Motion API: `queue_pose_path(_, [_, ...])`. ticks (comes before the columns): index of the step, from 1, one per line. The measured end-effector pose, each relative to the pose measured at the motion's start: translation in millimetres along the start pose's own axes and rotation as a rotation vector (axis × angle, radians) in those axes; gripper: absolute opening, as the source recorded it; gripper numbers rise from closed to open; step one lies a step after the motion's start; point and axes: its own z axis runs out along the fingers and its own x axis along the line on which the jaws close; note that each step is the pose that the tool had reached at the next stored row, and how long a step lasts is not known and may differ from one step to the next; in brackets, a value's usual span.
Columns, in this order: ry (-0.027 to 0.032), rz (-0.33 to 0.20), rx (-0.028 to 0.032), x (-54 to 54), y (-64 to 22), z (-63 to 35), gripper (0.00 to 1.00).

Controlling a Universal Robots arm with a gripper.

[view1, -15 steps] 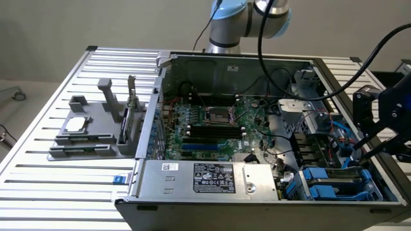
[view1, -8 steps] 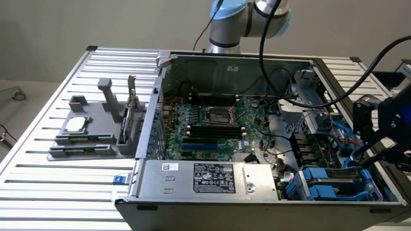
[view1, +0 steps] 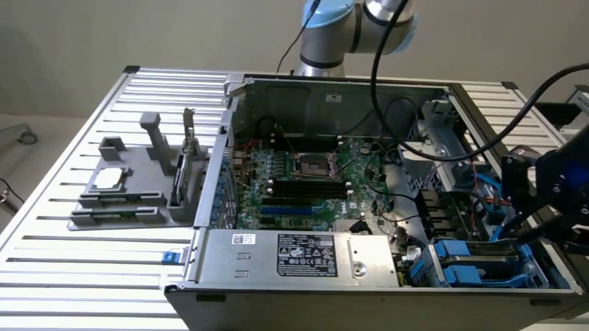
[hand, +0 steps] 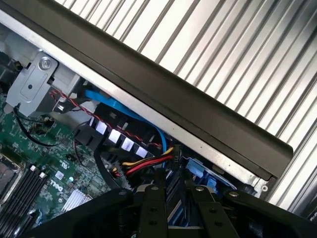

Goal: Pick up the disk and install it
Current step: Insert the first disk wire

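the disk (view1: 483,254) is seen low in the near corner of the computer case (view1: 368,310), on the exterior view's right, in its blue caddy below the gripper (view1: 523,233). if it is tilted, it could be jammed there, or the loose power cables (hand: 148,163) pinched beneath it.

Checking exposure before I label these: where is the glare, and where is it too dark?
Exterior view: the slatted table shines pale under even light, while the inside of the computer case is darker. Wrist view: bright streaks glare off the slatted table, and the claw is a near-black silhouette.
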Motion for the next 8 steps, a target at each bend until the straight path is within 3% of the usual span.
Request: queue_pose_path(8, [-0.0001,0.007,0.0008,-2.7,-0.2,9.1,0.26])
